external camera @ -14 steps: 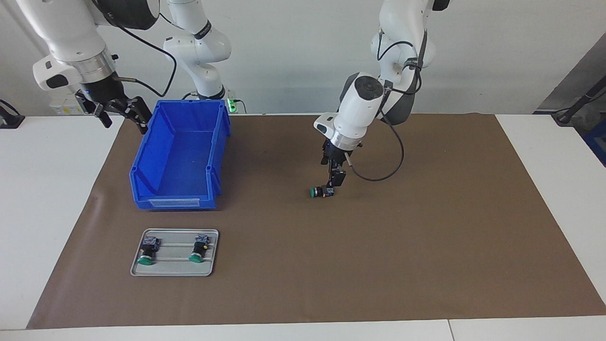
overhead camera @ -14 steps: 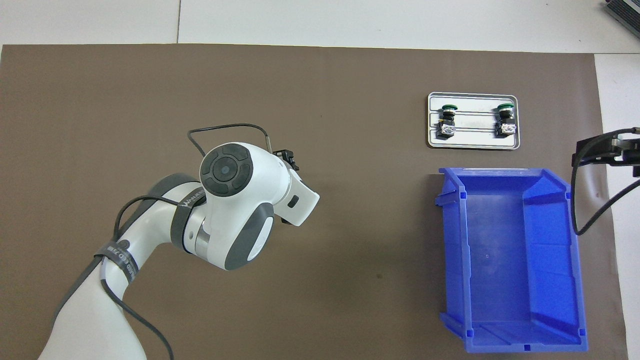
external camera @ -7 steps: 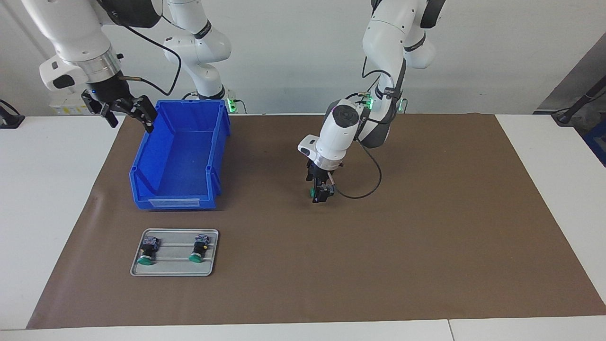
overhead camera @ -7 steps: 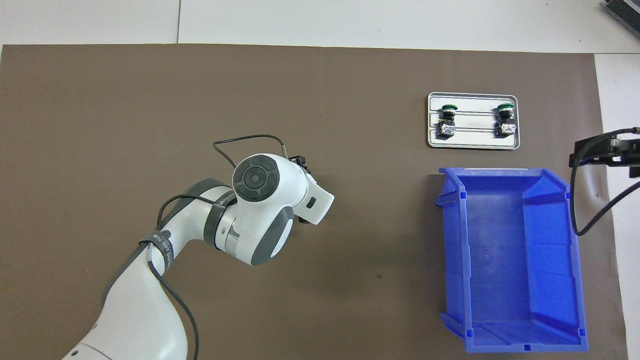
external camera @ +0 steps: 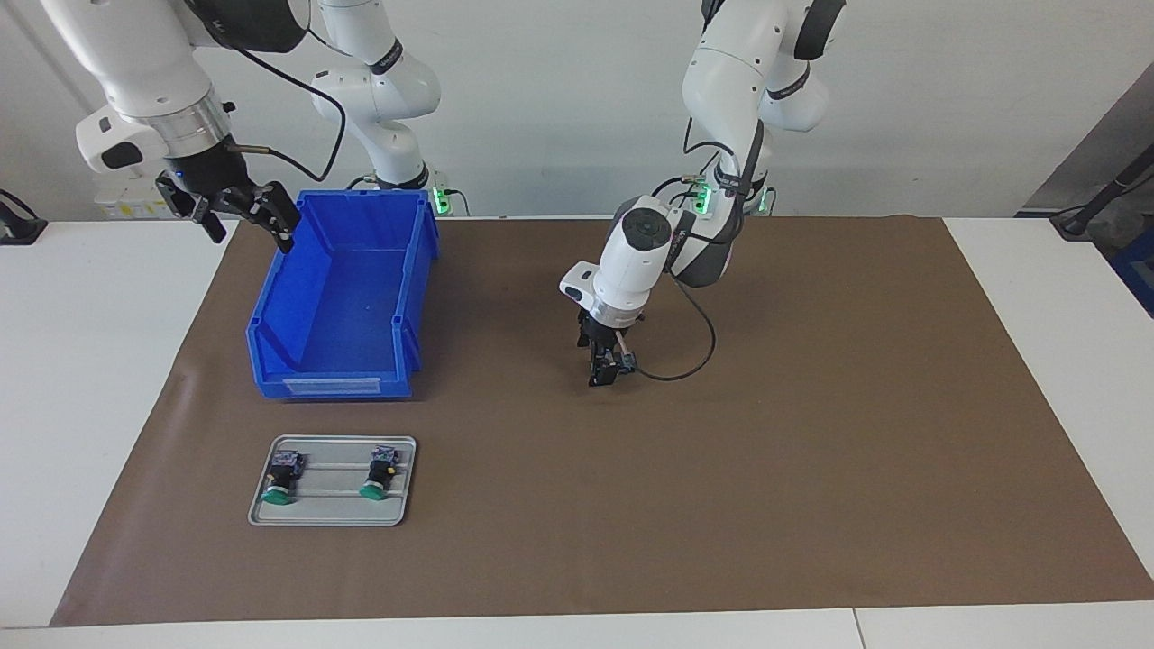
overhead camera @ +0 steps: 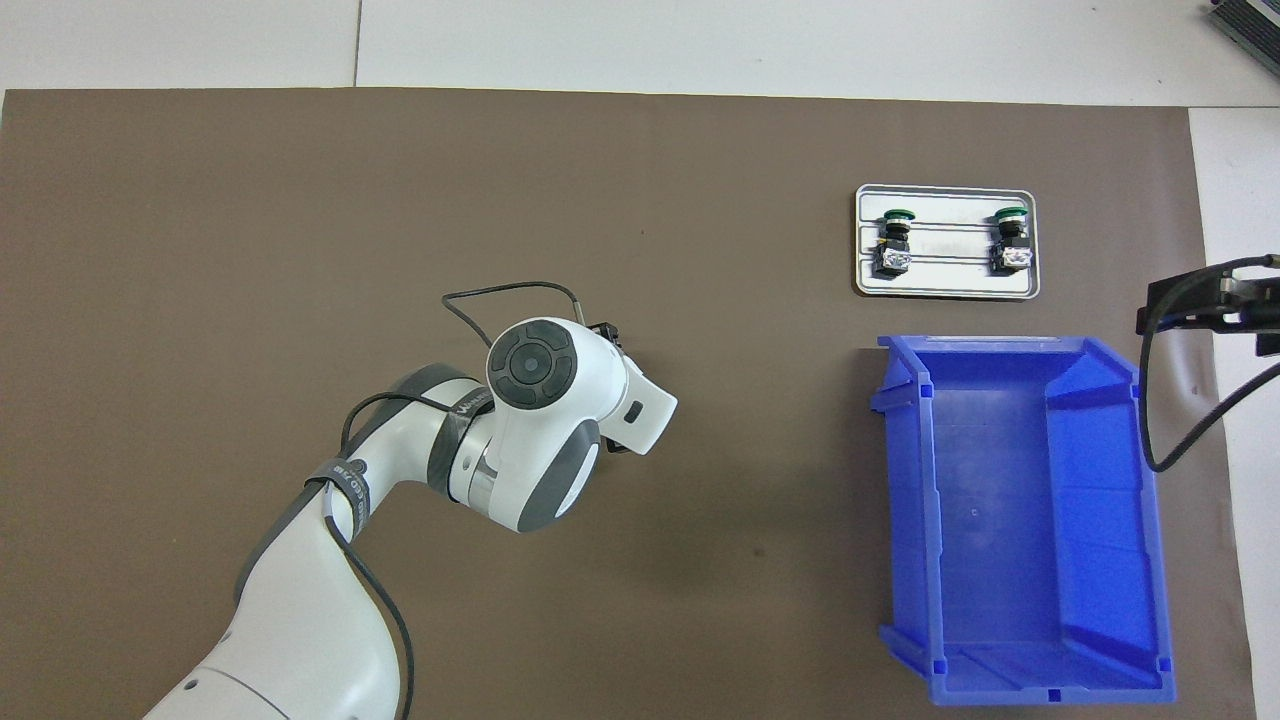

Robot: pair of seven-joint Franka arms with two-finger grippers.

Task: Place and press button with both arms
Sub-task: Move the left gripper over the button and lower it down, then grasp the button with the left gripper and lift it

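My left gripper (external camera: pixel 602 373) is down at the brown mat (external camera: pixel 811 451) in the middle of the table, right at the button. Only a small bluish-grey bit of the button (external camera: pixel 627 363) shows beside the gripper, and its green cap is hidden. From overhead the left arm's white wrist (overhead camera: pixel 545 400) covers both the gripper and the button. My right gripper (external camera: pixel 236 213) hangs open and empty in the air by the blue bin's corner at the right arm's end of the table. It shows at the overhead view's edge as the right gripper (overhead camera: pixel 1205 305).
A blue bin (external camera: pixel 334 386), also the blue bin (overhead camera: pixel 905 500), stands empty on the mat. Farther from the robots than the bin lies a grey tray (external camera: pixel 332 516), (overhead camera: pixel 945 291), holding two more green-capped buttons (external camera: pixel 278 478) (external camera: pixel 374 473).
The left arm has dropped lower and shifted slightly toward the right arm's end, bringing its gripper down over the lying button, whose green cap no longer shows. The right gripper stayed in place.
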